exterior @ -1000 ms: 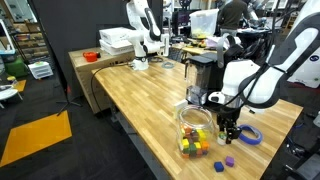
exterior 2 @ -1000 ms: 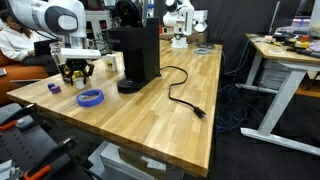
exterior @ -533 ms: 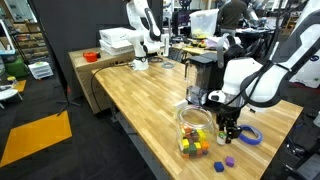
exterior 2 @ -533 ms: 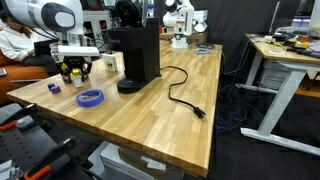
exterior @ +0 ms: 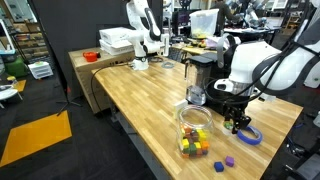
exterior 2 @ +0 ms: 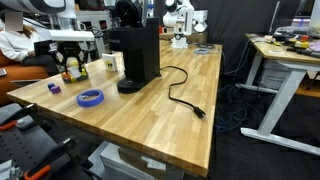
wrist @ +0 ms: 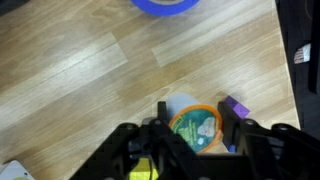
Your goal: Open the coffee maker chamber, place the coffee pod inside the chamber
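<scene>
The coffee pod (wrist: 196, 124), with an orange rim and a green foil lid, sits between my gripper (wrist: 196, 127) fingers (wrist: 160, 118) in the wrist view, held above the wooden table (wrist: 80, 80). In both exterior views the gripper (exterior: 236, 121) (exterior 2: 72, 70) hangs just over the table beside the black coffee maker (exterior: 203, 75) (exterior 2: 135, 58). The coffee maker chamber (exterior 2: 134, 33) is the machine's top head, and its lid is raised open. The pod itself is small but visible in the exterior views.
A blue tape ring (exterior: 248, 135) (exterior 2: 90, 98) (wrist: 165, 4) lies near the gripper. A clear jar of coloured cubes (exterior: 195, 130) stands by the table edge. A purple cube (wrist: 236, 106) (exterior 2: 54, 88) rests beside the pod. A black power cable (exterior 2: 182, 92) trails across the table.
The arm has risen and swung a little, lifting the gripper off the table with the pod still between its fingers. The jaws have not changed.
</scene>
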